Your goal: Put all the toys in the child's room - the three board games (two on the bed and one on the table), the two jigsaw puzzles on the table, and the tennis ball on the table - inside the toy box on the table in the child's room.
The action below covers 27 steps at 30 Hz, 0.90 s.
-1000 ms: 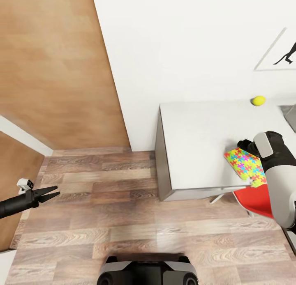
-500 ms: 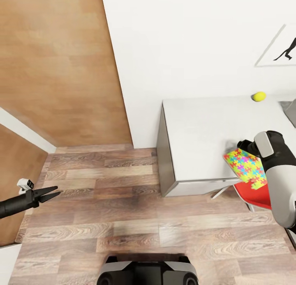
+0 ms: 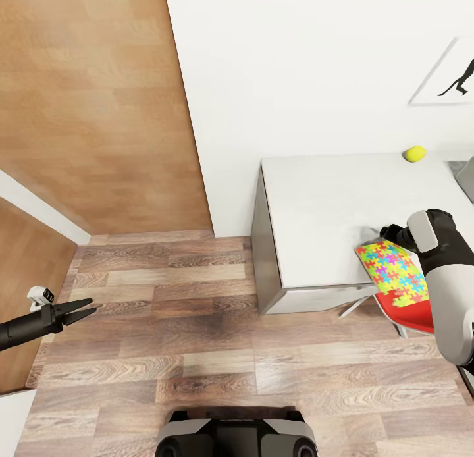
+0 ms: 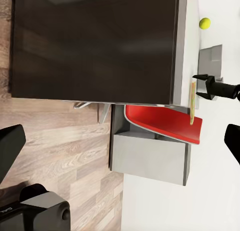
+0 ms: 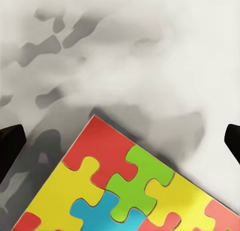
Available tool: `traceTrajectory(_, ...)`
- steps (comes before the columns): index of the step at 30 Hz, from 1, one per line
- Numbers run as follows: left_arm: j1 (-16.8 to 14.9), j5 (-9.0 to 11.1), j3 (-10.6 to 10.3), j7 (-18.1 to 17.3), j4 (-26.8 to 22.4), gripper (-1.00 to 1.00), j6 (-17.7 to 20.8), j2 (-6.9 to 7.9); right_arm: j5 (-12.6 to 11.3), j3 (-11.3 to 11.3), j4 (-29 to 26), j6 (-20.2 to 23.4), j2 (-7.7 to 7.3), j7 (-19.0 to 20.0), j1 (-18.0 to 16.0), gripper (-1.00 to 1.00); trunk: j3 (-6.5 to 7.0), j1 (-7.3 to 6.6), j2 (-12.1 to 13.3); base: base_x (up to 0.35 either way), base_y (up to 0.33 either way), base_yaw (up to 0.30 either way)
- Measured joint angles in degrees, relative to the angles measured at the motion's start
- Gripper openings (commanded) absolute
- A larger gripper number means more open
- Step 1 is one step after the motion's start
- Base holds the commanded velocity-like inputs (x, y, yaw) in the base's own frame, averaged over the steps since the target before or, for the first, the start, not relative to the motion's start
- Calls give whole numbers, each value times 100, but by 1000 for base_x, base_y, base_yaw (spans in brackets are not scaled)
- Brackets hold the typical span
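Since the last frame the puzzle [image 3: 393, 272] has slid a little further off the table [image 3: 316, 207] edge at right, so take that thin, stiff, light overhanging corner with your wide-open, empty right gripper [image 5: 120, 141].

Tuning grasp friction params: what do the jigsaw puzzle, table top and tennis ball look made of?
Jigsaw puzzle: thin, stiff sheet, likely card or foam; matte glossless colours, interlocking cut lines in the right wrist view.
Table top: smooth pale grey, probably laminate or painted board; mottled shadows, no grain.
Tennis ball: yellow-green, presumably felt; too small to see texture.
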Motion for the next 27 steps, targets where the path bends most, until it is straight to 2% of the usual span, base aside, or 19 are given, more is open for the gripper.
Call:
traceTrajectory(6,0,0,0,0,-3,100,0,0,-20,-1,25,-15,-1,-5,-4,100,7,0,0,0,0,-9)
traceTrajectory(7,-1,-1,0,0,-3,100,0,-1,-106,-4,-22,-17,-1,-4,-3,100,11,2,2,0,0,-44)
traceTrajectory(18,-1,-2,0,0,-3,100,0,-1,-118,-11,-577,17,-4,-18,-240,100,91,1,2,0,0,-76)
traceTrajectory(27,-1,-2,-1,0,-1,100,0,-1,-146,-62,-1139,375,-25,-6,-284,100,168,1,2,0,0,-90)
